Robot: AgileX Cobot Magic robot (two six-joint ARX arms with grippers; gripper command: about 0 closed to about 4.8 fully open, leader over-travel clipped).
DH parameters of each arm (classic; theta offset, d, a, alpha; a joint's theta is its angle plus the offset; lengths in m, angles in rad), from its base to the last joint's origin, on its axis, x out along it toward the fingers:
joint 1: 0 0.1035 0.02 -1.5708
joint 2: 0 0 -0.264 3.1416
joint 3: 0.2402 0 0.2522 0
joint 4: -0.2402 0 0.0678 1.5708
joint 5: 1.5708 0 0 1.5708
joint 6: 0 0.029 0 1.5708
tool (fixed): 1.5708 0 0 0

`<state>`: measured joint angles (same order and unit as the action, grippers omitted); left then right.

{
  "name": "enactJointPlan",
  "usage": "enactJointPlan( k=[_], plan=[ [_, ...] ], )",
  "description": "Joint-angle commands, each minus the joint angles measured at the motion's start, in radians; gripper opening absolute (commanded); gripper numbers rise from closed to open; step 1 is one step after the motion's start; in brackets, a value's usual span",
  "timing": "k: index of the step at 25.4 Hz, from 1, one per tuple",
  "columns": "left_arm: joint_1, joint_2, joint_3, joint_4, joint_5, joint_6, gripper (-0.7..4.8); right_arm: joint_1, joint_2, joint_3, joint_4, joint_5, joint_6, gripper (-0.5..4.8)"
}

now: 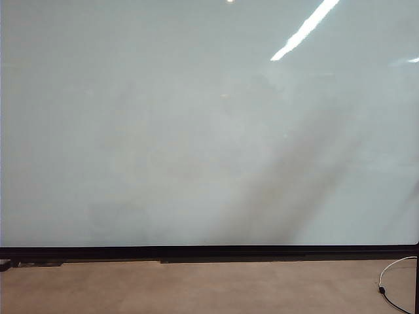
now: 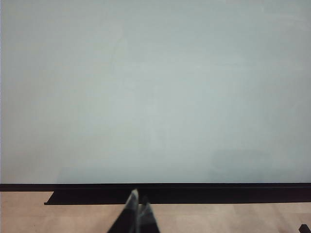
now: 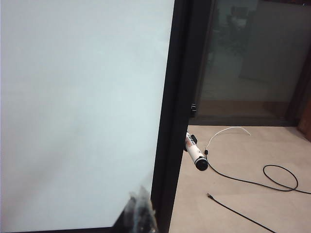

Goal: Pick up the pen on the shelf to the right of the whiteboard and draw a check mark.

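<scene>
A blank whiteboard (image 1: 196, 131) fills the exterior view. The pen (image 3: 195, 154) juts from the black frame at the board's right edge. Both the left gripper (image 2: 138, 206) and right gripper (image 3: 140, 206) face the board, closed and empty.
</scene>
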<state>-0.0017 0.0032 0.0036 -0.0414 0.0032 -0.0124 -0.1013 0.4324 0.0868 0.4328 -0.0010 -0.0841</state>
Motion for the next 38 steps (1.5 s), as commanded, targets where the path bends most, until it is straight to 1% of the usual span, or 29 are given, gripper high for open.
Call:
enactJointPlan(
  k=[1, 4, 11, 14, 15, 17, 19, 22, 24, 29, 30, 33, 37, 38],
  plan=[
    [0.0, 0.0, 0.003, 0.013, 0.0, 0.005, -0.04, 0.0, 0.062, 0.005, 0.09, 0.001, -0.003, 0.2],
    [0.0, 0.0, 0.003, 0.013, 0.0, 0.005, -0.04, 0.0, 0.109, 0.005, 0.117, 0.002, -0.005, 0.57],
    [0.0, 0.0, 0.003, 0.013, 0.0, 0.005, -0.05, -0.023, 0.189, 0.005, 0.181, 0.001, -0.022, 0.62],
    [0.0, 0.0, 0.003, 0.013, 0.0, 0.005, -0.04, -0.051, 0.214, 0.005, 0.211, -0.002, -0.022, 0.96],
    [0.0, 0.0, 0.003, 0.013, 0.0, 0.005, -0.04, -0.059, 0.219, 0.005, 0.219, -0.006, -0.022, 0.96],
    [0.0, 0.0, 0.003, 0.013, 0.0, 0.005, -0.04, -0.082, 0.231, 0.005, 0.234, -0.031, -0.024, 0.96],
    [0.0, 0.0, 0.003, 0.013, 0.0, 0.005, -0.04, -0.124, 0.243, 0.005, 0.238, -0.082, -0.021, 0.96],
    [0.0, 0.0, 0.003, 0.013, 0.0, 0.005, -0.05, -0.152, 0.243, 0.005, 0.246, -0.088, -0.021, 0.97],
    [0.0, 0.0, 0.003, 0.013, 0.0, 0.005, -0.05, -0.171, 0.243, 0.005, 0.256, -0.093, -0.021, 1.22],
    [0.0, 0.0, 0.003, 0.013, 0.0, 0.005, -0.04, -0.22, 0.274, 0.005, 0.3, -0.142, -0.021, 1.22],
    [0.0, 0.0, 0.003, 0.013, 0.0, 0.005, -0.04, -0.232, 0.297, 0.005, 0.32, -0.162, -0.02, 1.22],
    [0.0, 0.0, 0.003, 0.013, 0.0, 0.005, -0.04, -0.241, 0.371, 0.005, 0.385, -0.179, -0.013, 1.23],
    [0.0, 0.0, 0.003, 0.013, 0.0, 0.005, -0.05, -0.241, 0.503, 0.005, 0.52, -0.186, -0.013, 1.32],
    [0.0, 0.0, 0.003, 0.013, 0.0, 0.005, -0.05, -0.241, 0.545, 0.006, 0.565, -0.206, -0.014, 1.32]
  ],
)
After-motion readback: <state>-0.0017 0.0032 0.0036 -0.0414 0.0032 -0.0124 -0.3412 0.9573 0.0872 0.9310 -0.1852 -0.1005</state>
